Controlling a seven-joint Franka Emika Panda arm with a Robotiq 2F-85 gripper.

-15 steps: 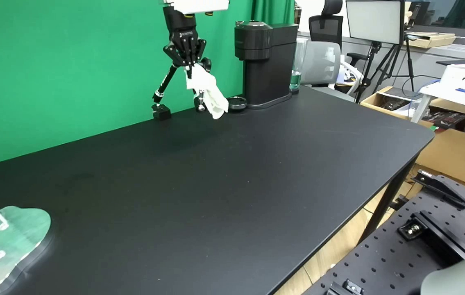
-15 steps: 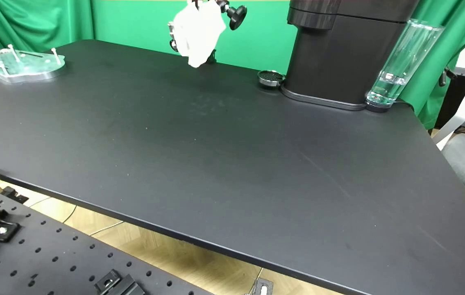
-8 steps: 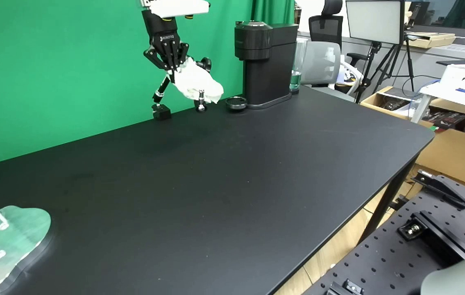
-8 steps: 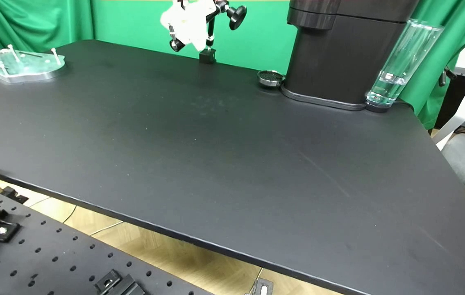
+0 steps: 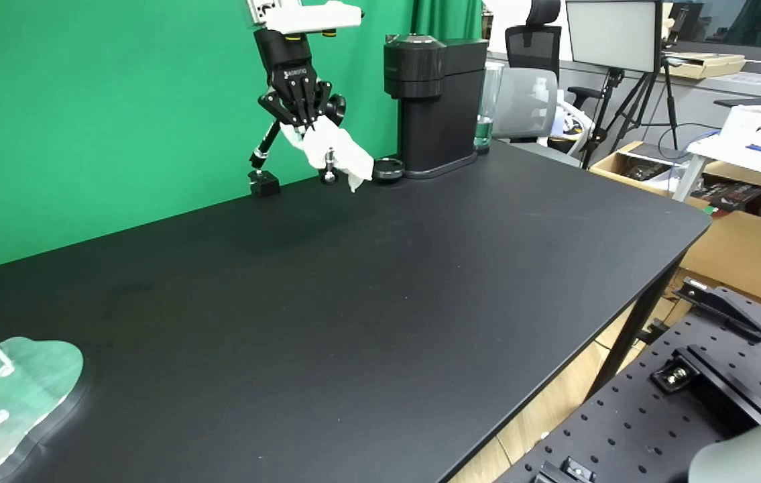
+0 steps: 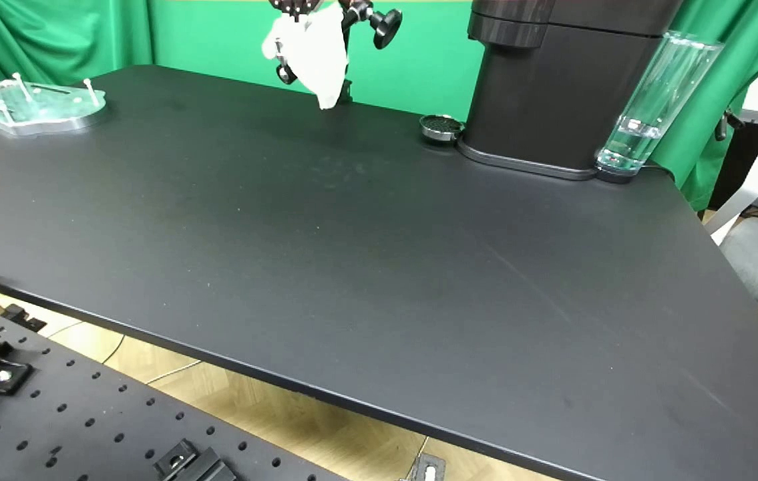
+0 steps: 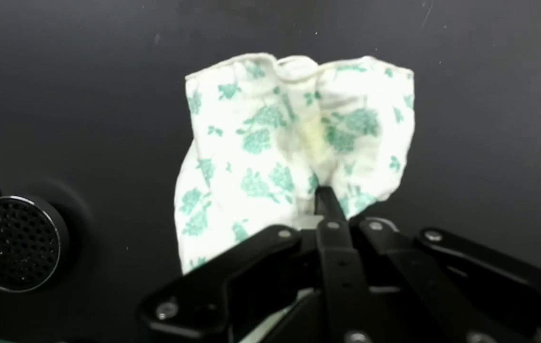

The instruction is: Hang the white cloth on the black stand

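The cloth is white with green prints (image 7: 260, 143). It hangs bunched from my gripper (image 7: 334, 200), whose fingers are closed on a gathered fold. In both exterior views the cloth (image 5: 340, 154) (image 6: 315, 50) is above the table's back edge, at the black stand. The stand shows its slanted rod (image 5: 263, 144), base (image 5: 263, 183) and knob (image 6: 387, 28). A silver-tipped end of the stand (image 5: 328, 164) shows in front of the cloth. The cloth hides the stand's middle; I cannot tell whether it rests on it. The gripper (image 5: 303, 124) is just above the stand's arm.
A black coffee machine (image 5: 430, 107) with a clear water tank (image 6: 646, 110) stands right of the stand. A round metal drip tray (image 6: 442, 128) sits beside its base, also in the wrist view (image 7: 15, 243). A green-topped plate with white pegs (image 5: 25, 376) lies on the table. A green curtain is behind.
My gripper moved left with the cloth, then partly back to the right. The cloth's lower end lifted half a second ago and now hangs lower again. The stand has not moved.
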